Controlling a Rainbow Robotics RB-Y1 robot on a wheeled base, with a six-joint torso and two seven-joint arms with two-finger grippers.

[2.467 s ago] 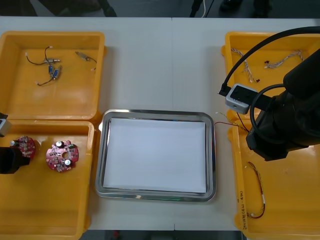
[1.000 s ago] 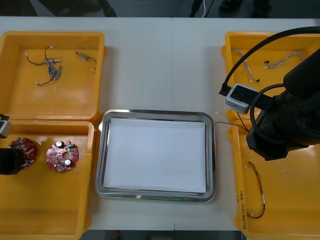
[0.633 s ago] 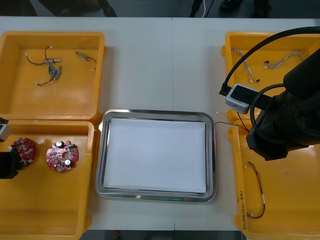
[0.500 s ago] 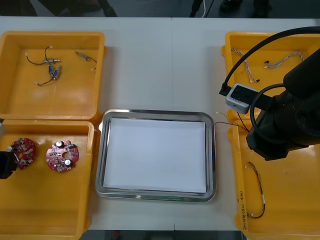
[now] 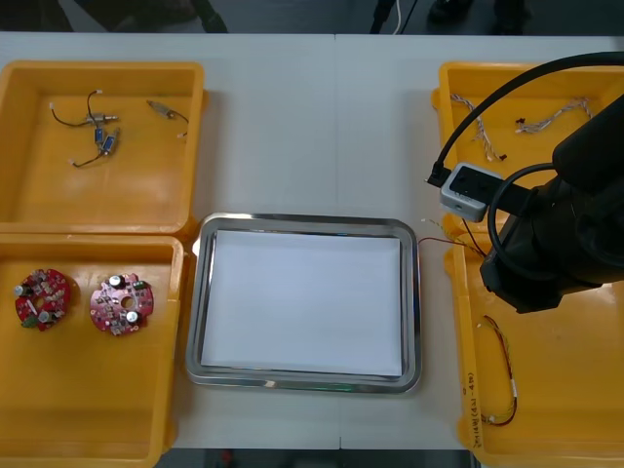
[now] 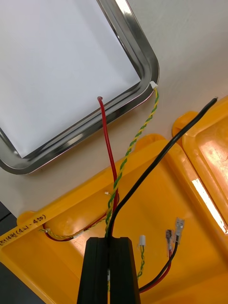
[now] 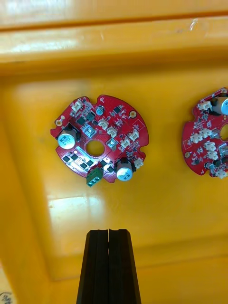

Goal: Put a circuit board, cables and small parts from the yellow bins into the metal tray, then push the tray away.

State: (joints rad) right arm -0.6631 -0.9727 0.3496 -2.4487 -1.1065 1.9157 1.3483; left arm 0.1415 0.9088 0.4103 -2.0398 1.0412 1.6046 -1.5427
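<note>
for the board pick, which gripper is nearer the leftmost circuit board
Left. The left gripper hangs shut close by the circuit board; the right gripper holds cables beyond the metal tray.

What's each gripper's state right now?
Left gripper: shut on nothing, over a circuit board.
Right gripper: shut on black, red and yellow-and-green cables.
</note>
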